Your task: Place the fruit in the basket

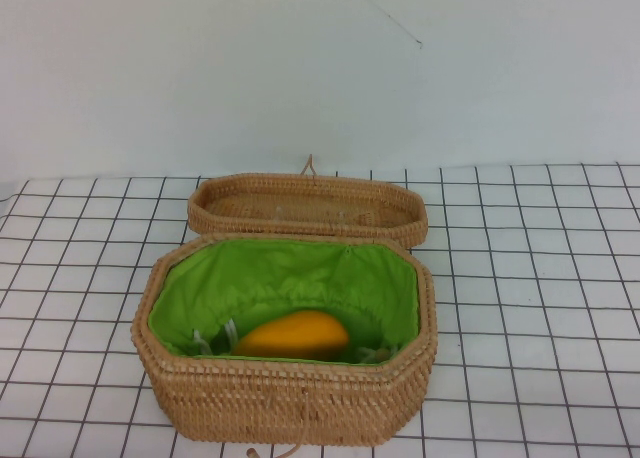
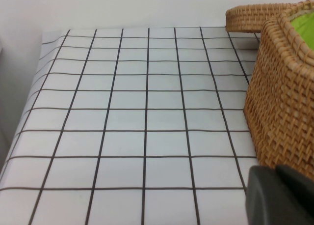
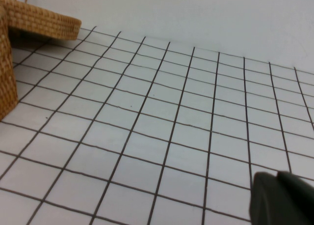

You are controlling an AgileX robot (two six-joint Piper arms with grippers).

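The orange-yellow fruit (image 1: 293, 335) lies inside the tan wicker basket (image 1: 285, 398), on its green lining near the front wall. The flat woven lid (image 1: 305, 206) lies on the table just behind the basket. Neither arm shows in the high view. My left gripper (image 2: 275, 172) is shut and empty, low over the table beside the basket's left wall (image 2: 282, 102). My right gripper (image 3: 277, 176) is shut and empty over the table, well to the right of the basket (image 3: 6, 72). The lid also shows in the left wrist view (image 2: 250, 16) and the right wrist view (image 3: 44, 21).
The table is covered with a white cloth with a black grid (image 1: 540, 278). A plain white wall (image 1: 300, 68) stands behind it. The table's left edge shows in the left wrist view (image 2: 19, 126).
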